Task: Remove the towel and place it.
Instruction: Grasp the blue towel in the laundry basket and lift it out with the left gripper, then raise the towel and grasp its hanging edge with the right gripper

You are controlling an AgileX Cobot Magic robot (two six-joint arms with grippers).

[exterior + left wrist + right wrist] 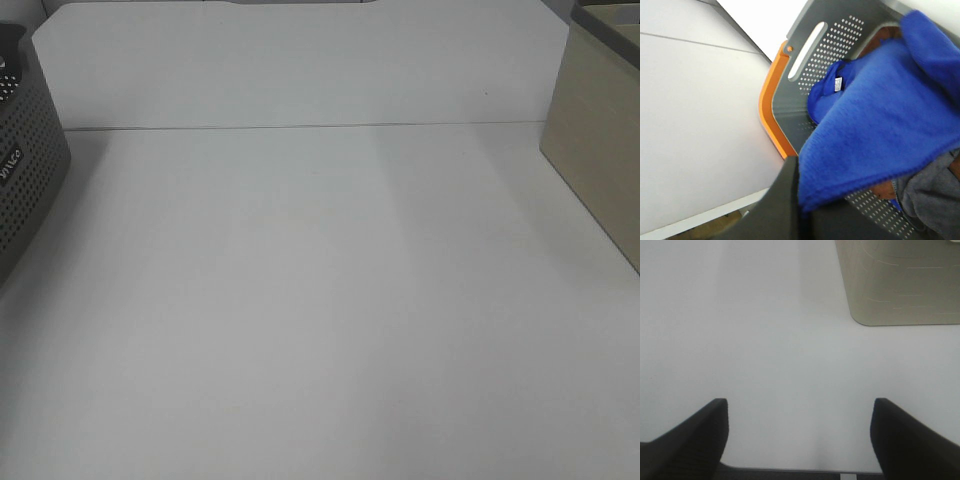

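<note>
A: Where is the towel (880, 125)?
B: Hanging from the left end effector (800, 205), being drawn up out of the grey basket.
A: And the right end effector (799, 435)?
B: Wide apart over the table (320, 300); the lift step, I think; next, bring the towel over the table.

The towel (880, 125) is soft, napped blue cloth, matt, with a stitched hem and a small white tag (838, 83). The basket (840, 40) around it is smooth grey perforated plastic with a glossier orange rim (771, 115). A grey cloth (932, 195) touching the towel looks felted. The table (320, 300) is smooth, matt white. At 2 o'clock on it, the beige box (600, 150) looks matt. The fingers (690, 440) of the right gripper (799, 407) are matt black and finely ribbed.
</note>
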